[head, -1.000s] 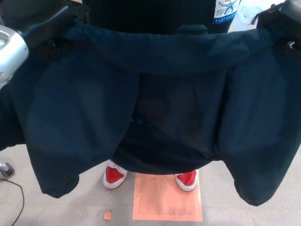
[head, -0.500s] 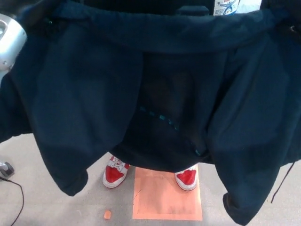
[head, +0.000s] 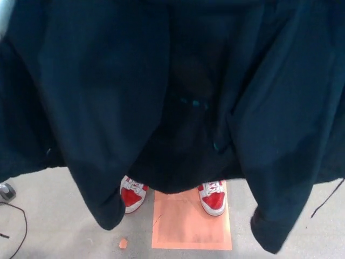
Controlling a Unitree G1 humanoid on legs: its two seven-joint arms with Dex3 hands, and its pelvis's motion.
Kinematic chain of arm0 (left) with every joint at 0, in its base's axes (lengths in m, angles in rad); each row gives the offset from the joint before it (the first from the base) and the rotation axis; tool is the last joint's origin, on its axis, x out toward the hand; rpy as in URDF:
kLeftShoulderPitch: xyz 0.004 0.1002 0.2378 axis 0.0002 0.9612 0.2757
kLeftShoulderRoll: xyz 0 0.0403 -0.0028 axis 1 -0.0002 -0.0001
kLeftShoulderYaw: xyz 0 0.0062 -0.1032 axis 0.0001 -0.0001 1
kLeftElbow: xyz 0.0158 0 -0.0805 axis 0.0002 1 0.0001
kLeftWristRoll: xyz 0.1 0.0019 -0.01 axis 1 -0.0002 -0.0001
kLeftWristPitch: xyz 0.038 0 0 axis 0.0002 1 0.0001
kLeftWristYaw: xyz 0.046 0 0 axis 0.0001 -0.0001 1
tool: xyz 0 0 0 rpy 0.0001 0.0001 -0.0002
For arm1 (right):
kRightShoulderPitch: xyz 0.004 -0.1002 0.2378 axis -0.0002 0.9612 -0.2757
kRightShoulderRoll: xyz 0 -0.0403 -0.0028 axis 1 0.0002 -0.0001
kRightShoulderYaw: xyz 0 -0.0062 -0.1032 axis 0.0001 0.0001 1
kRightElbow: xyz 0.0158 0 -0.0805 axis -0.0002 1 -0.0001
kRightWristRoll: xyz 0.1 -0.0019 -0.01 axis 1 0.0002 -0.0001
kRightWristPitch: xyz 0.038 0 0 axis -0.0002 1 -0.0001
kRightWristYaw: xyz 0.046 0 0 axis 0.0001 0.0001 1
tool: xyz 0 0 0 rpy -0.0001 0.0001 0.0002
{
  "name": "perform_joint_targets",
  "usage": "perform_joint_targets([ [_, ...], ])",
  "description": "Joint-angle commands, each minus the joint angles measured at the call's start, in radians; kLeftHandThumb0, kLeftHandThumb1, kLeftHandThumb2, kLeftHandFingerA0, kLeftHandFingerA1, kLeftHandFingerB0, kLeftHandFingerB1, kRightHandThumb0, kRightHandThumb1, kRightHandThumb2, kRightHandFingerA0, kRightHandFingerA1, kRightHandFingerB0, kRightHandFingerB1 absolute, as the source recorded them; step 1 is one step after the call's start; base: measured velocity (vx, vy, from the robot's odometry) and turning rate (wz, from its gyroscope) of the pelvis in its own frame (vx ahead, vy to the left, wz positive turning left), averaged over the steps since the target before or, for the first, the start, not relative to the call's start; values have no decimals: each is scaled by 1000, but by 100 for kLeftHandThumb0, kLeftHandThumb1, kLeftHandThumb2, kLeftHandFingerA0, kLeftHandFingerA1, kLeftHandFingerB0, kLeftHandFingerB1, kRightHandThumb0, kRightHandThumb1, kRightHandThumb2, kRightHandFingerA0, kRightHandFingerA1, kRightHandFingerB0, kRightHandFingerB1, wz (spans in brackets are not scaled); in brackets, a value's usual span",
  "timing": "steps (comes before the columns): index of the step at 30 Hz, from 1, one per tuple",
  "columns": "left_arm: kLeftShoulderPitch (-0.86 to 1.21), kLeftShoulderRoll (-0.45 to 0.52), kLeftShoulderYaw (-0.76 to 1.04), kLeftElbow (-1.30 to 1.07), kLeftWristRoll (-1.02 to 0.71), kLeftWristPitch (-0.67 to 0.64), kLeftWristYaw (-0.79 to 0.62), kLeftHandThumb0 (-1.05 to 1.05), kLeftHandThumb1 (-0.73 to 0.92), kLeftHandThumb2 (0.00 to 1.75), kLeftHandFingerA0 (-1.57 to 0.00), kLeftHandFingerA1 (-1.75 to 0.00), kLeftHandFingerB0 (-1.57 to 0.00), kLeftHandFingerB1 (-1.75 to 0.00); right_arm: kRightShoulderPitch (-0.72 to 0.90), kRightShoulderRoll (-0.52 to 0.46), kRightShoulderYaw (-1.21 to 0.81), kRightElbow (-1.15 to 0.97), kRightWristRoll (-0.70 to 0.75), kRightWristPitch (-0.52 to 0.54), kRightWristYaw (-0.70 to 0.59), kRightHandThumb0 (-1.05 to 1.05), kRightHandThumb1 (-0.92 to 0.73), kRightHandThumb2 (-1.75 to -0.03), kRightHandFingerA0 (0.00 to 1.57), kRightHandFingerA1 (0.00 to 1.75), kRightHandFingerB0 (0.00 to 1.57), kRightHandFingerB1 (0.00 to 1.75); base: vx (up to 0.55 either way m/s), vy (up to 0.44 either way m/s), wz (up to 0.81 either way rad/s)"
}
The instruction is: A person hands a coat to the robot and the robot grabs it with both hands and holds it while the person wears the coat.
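Observation:
A dark navy coat (head: 161, 91) fills nearly the whole head view and hangs spread open, its outer side facing me. One sleeve hangs down at the lower left (head: 110, 213) and the other at the lower right (head: 269, 234). The coat's top edge lies beyond the top of the picture. Neither of my hands shows. Only a pale sliver of my left arm (head: 4, 12) appears in the top left corner. Below the hem stand the person's two red and white shoes (head: 131, 194) (head: 213, 197).
An orange mat (head: 191, 229) lies on the grey floor under the shoes. A small orange scrap (head: 123, 244) lies left of it. A black cable (head: 16, 229) and a grey object (head: 5, 191) are at the left edge.
The coat has risen: its collar and top edge, seen earlier, have passed out of the top of the picture, along with both arms. The sleeves hang lower and closer in.

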Motion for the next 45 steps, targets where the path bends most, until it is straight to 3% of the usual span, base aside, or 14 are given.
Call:
perform_joint_targets([
  [1, -476, 64, 14, 259, 195, -73, 592, -24, 66, 59, -102, -159, -74, -86, -544, 2, -150, 303, 33, -52, -453, -14, -78, -68, 87, 173, 64, 119, 0, 0, 0],
  [7, -592, 69, -22, 343, 205, -73, 606, -34, 66, 67, -99, -160, -70, -69, -649, -9, -141, 380, 23, -49, -489, -12, -77, -70, 87, 174, 70, 111, 0, 0, 0],
  [8, -610, 66, -26, 356, 206, -72, 617, -30, 65, 65, -100, -165, -77, -67, -662, -12, -138, 390, 21, -54, -493, -10, -72, -75, 87, 174, 66, 126, 0, 0, 0],
  [10, -643, 61, -29, 377, 199, -89, 622, -27, 65, 63, -95, -169, -77, -71, -687, -17, -134, 410, 18, -68, -505, -8, -74, -71, 86, 173, 67, 122, 0, 0, 0],
  [11, -655, 59, -27, 384, 191, -99, 615, -26, 66, 64, -98, -171, -77, -75, -699, -18, -131, 419, 16, -71, -509, -9, -56, -95, 119, 138, 73, 103, 0, 0, 0],
  [12, -673, 57, -27, 395, 185, -108, 619, -24, 49, 91, -125, -137, -78, -87, -718, -19, -128, 429, 14, -69, -511, -6, -53, -94, 121, 136, 75, 101, 0, 0, 0],
  [13, -687, 55, -30, 406, 185, -113, 627, -24, 49, 91, -125, -137, -78, -87, -732, -18, -126, 438, 13, -67, -512, -6, -53, -94, 121, 136, 75, 101, 0, 0, 0],
  [14, -717, 55, -33, 422, 180, -123, 615, -21, 67, 64, -95, -167, -67, -102, -766, -16, -119, 460, 7, -60, -519, -5, -62, -76, 97, 157, 76, 105, 0, 0, 0],
  [23, -753, 48, -58, 476, 174, -142, 639, -21, 67, 64, -95, -167, -67, -102, -803, -12, -102, 517, 4, -76, -545, -5, -62, -76, 97, 157, 76, 105, 0, 0, 0],
  [24, -848, 48, -89, 521, 200, -137, 606, -24, 64, 59, -97, -165, -77, -67, -905, -6, -87, 561, -8, -51, -522, -23, -48, -88, 124, 137, 78, 78, 0, 0, 0],
  [26, -895, 46, -106, 549, 211, -137, 596, -24, 64, 59, -97, -165, -77, -67, -954, -4, -77, 589, -12, -43, -516, -23, -48, -88, 124, 137, 78, 78, 0, 0, 0],
  [27, -919, 43, -116, 562, 218, -127, 592, -40, 51, 72, -105, -145, -72, -61, -974, -5, -72, 600, -16, -40, -520, -23, -47, -89, 125, 136, 76, 77, 0, 0, 0],
  [37, -1089, 11, -169, 640, 229, -100, 568, -30, 64, 59, -92, -165, -70, -79, -1094, -26, -33, 675, -39, -27, -519, -26, -44, -87, 127, 137, 74, 76, 0, 0, 0],
  [45, -1152, -6, -175, 674, 217, -112, 541, -34, 58, 64, -91, -158, -72, -69, -1135, -41, -7, 710, -48, -24, -524, -26, -46, -89, 126, 137, 78, 79, 0, 0, 0],
])
